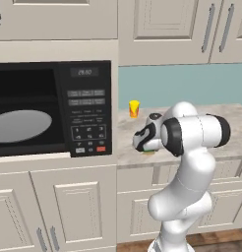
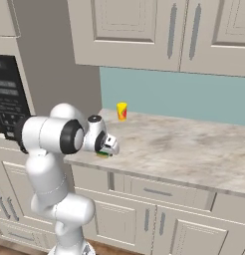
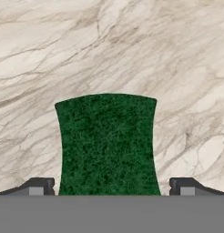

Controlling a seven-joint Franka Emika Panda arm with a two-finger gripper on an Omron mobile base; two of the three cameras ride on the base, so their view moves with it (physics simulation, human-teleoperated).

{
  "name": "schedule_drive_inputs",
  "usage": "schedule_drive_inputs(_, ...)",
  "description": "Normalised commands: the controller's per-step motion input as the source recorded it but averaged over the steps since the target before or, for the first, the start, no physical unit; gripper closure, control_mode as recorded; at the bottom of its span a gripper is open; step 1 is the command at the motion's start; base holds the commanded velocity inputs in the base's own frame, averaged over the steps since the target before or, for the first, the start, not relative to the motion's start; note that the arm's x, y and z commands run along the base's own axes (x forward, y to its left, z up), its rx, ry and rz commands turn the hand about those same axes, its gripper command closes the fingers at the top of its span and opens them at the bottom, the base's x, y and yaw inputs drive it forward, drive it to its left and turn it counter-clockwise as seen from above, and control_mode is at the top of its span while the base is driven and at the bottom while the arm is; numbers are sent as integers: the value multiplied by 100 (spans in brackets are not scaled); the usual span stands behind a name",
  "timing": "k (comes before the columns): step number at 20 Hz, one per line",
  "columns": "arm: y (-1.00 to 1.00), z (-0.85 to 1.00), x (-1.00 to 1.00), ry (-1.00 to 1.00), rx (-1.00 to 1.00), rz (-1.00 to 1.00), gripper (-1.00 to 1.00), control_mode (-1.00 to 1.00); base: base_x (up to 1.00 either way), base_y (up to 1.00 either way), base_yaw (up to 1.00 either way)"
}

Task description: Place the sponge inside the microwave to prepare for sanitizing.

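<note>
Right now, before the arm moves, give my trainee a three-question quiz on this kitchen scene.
1. True or false: the sponge already lies on the microwave's grey turntable.
2. Pick one. The pincer is: A) shut on the sponge, B) open with a fingertip on either side of the sponge, C) holding the yellow cup.
3. In a few words: what surface is the sponge resting on?

Key:
1. False; it lies on the counter.
2. B.
3. The marble counter, near its front edge.
</note>
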Motion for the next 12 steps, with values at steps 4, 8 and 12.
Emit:
schedule_drive_inputs(4,0,0,24,0,0,1,-100,-100,0,0,0)
schedule_drive_inputs(8,0,-4,19,0,0,0,100,-100,0,0,0)
schedule_drive_inputs(12,0,-12,5,0,1,0,100,-100,0,0,0)
